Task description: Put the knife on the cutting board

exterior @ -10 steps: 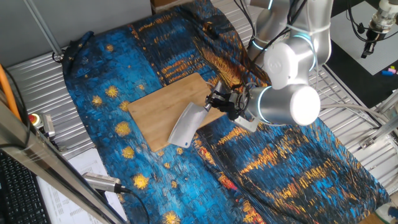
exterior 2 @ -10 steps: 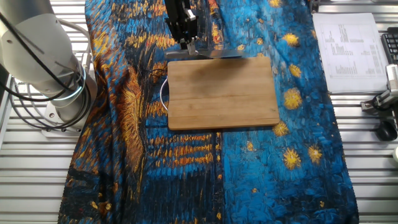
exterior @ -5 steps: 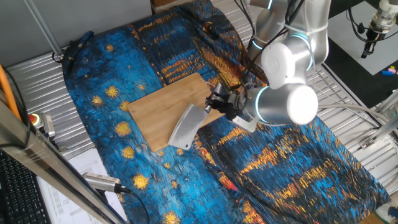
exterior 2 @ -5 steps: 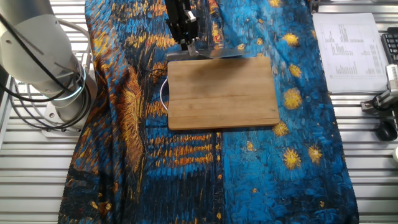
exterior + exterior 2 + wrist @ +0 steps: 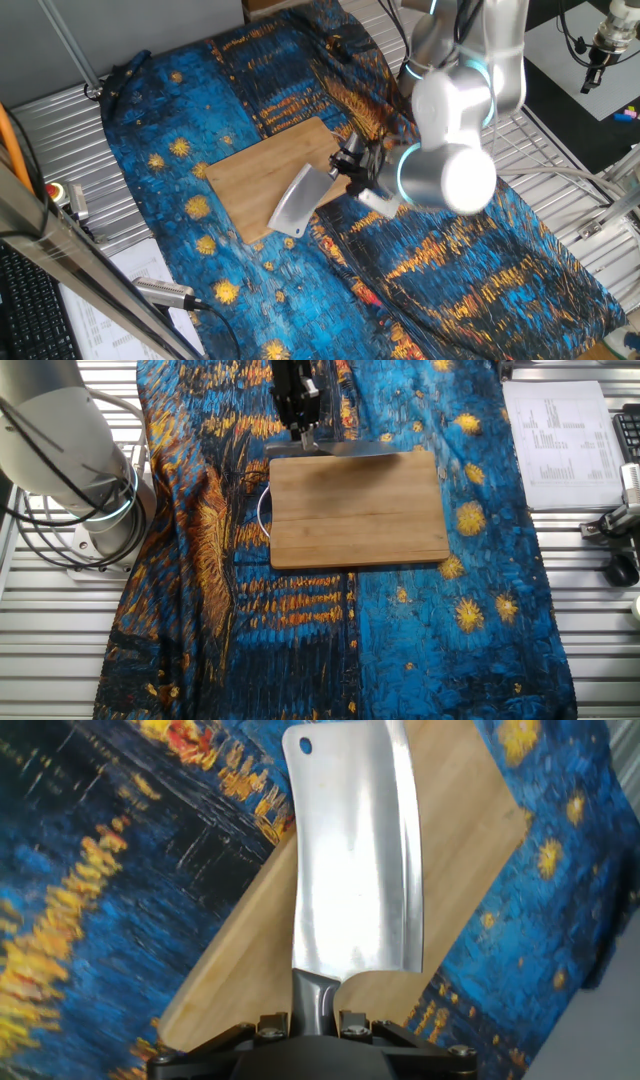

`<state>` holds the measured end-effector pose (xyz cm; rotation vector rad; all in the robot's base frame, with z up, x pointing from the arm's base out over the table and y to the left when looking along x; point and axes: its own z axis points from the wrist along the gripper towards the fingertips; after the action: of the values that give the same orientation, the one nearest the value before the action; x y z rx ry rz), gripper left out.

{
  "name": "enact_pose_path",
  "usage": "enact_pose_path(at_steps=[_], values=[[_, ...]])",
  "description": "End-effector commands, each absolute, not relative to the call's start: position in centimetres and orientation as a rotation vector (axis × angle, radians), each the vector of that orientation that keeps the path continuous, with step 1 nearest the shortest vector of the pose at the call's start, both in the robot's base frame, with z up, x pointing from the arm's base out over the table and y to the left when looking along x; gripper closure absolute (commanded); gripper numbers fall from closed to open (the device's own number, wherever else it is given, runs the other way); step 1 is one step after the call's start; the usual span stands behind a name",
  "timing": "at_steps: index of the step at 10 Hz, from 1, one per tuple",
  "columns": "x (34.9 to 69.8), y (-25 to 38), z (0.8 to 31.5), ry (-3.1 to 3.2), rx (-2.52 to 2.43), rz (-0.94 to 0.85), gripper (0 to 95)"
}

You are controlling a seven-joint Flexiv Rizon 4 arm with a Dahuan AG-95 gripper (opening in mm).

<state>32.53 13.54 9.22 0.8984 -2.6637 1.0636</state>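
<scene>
Gripper (image 5: pixel 348 165) clamped on handle of knife (image 5: pixel 296 203), fingers either side of the silver handle in hand view. Blade (image 5: pixel 352 850) steeply tilted, not lying flat, extending over cutting board (image 5: pixel 262 170) and past its edge above the cloth. Whether blade touches board: cannot tell. In the other fixed view, knife (image 5: pixel 345 449) seen edge-on along far edge of board (image 5: pixel 358 510), gripper (image 5: pixel 300 430) at board's far corner. Board flat on blue-and-orange patterned cloth (image 5: pixel 470 270). Printed paper sheet (image 5: pixel 560 430) beside cloth
</scene>
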Motion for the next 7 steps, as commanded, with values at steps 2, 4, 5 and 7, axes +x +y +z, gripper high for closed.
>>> enact_pose_path(at_steps=[2,4,5,7], values=[[32.6,12.8,9.7,-2.671,0.923,1.088,95.0],[32.8,12.2,9.8,-2.664,0.936,1.091,95.0],[33.0,11.7,9.9,-2.666,0.937,1.092,95.0],[33.3,10.7,9.9,-2.669,0.951,1.094,95.0]])
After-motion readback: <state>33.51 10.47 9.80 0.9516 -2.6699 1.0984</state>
